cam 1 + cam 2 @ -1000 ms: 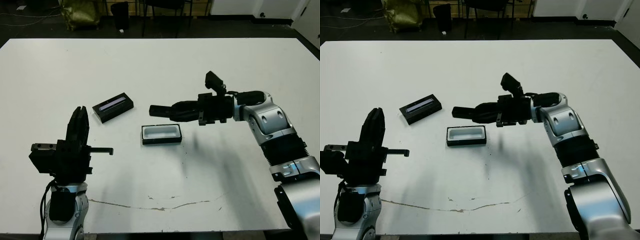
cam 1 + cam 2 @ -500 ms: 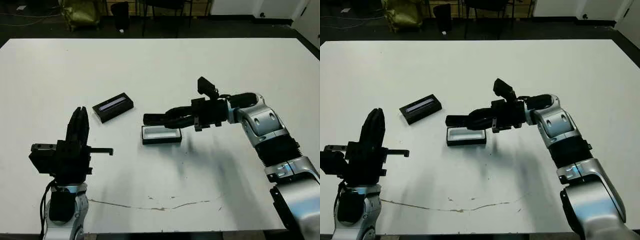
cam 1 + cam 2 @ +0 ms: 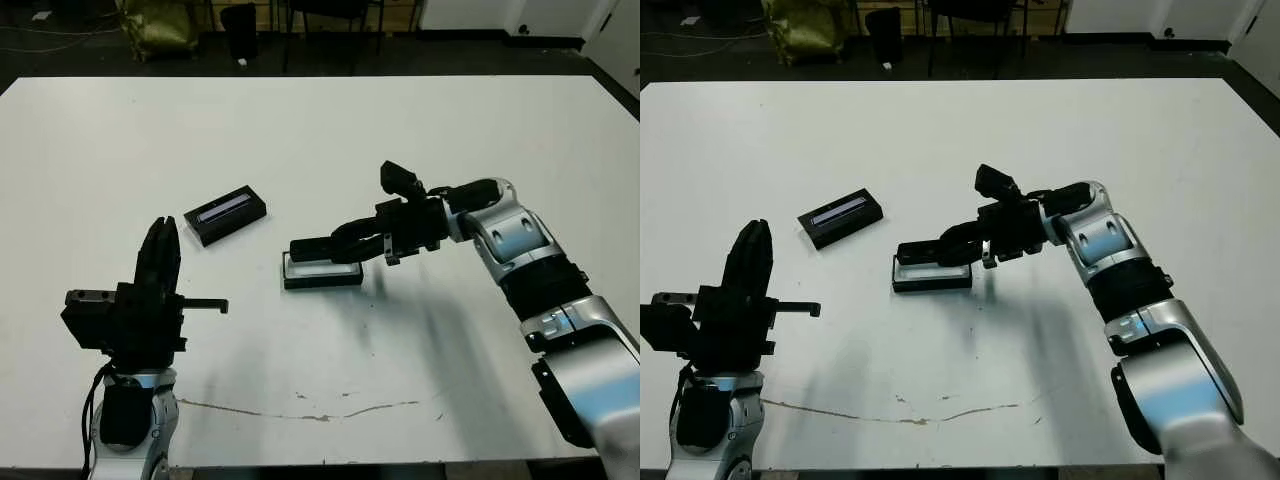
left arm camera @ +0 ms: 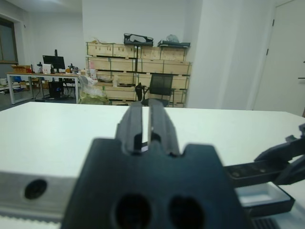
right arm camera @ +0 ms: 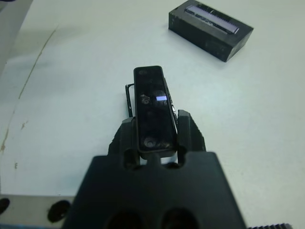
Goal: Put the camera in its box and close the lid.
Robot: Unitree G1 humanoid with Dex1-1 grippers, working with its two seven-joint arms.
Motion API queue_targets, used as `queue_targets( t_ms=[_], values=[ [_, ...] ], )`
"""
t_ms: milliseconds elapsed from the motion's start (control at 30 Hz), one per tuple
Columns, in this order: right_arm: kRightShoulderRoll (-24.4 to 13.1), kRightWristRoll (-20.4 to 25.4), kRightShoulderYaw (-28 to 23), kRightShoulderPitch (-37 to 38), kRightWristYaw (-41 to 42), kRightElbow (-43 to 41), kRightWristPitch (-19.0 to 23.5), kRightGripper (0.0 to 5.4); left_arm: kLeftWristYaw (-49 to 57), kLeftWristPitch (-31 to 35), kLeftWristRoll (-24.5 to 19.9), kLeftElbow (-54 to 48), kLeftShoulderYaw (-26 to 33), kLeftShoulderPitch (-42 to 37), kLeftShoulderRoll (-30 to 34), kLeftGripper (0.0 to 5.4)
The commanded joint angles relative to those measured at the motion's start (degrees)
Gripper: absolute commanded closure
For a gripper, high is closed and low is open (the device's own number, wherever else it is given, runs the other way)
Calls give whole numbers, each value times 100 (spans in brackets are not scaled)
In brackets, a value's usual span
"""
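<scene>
My right gripper (image 3: pixel 347 239) is shut on the camera (image 3: pixel 311 247), a slim black bar that sticks out past its fingers to the left. The camera hangs low over the far rim of the box (image 3: pixel 323 272), a shallow black tray with a white lining; whether they touch does not show. In the right wrist view the camera (image 5: pixel 153 112) covers nearly all of the box. The lid (image 3: pixel 226 213), black with a pale stripe, lies on the table left of the box. My left gripper (image 3: pixel 161 228) is shut on nothing and points up, near the table's front left.
A thin crack line (image 3: pixel 320 412) runs along the white table (image 3: pixel 400 130) near its front edge. Chairs and a bag stand on the dark floor beyond the far edge. Crates and desks show in the left wrist view.
My right gripper has carried the camera left and down, from higher above the box to just over it. The left arm, box and lid have stayed put.
</scene>
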Motion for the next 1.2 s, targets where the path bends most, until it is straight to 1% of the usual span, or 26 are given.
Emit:
queue_targets(
  t_ms=[33, 367, 400, 467, 667, 767, 833, 967, 1033, 1133, 1200],
  values=[
    [56, -121, 13, -110, 49, 192, -254, 494, 9, 48, 13, 99, 10, 68, 4, 540],
    [161, -313, 97, -202, 172, 422, -492, 494, 17, 44, 12, 94, -11, 81, -34, 540],
    [173, -334, 104, -208, 176, 431, -490, 494, 25, 64, 17, 83, -15, 85, -41, 540],
    [212, -347, 110, -242, 216, 480, -319, 494, 31, 93, 30, 59, -22, 96, -44, 540],
    [219, -435, 110, -221, 249, 491, -442, 494, 23, 118, -21, 50, -22, 114, -64, 540],
    [203, -489, 133, -245, 299, 509, -384, 494, 12, 70, 5, 71, -17, 112, -53, 540],
    [193, -506, 126, -241, 322, 526, -449, 494, -10, 51, -12, 92, -13, 105, -45, 540],
    [172, -503, 106, -255, 382, 586, -363, 494, 7, 68, -3, 83, -26, 116, -65, 540],
    [137, -534, 108, -250, 367, 573, -406, 494, 4, 74, -13, 90, -25, 117, -67, 540],
    [91, -585, 80, -216, 312, 557, -701, 494, -16, 73, -40, 102, -25, 99, -64, 540],
    [78, -595, 59, -213, 313, 574, -817, 494, -35, 33, -32, 122, -26, 90, -51, 540]
  ],
)
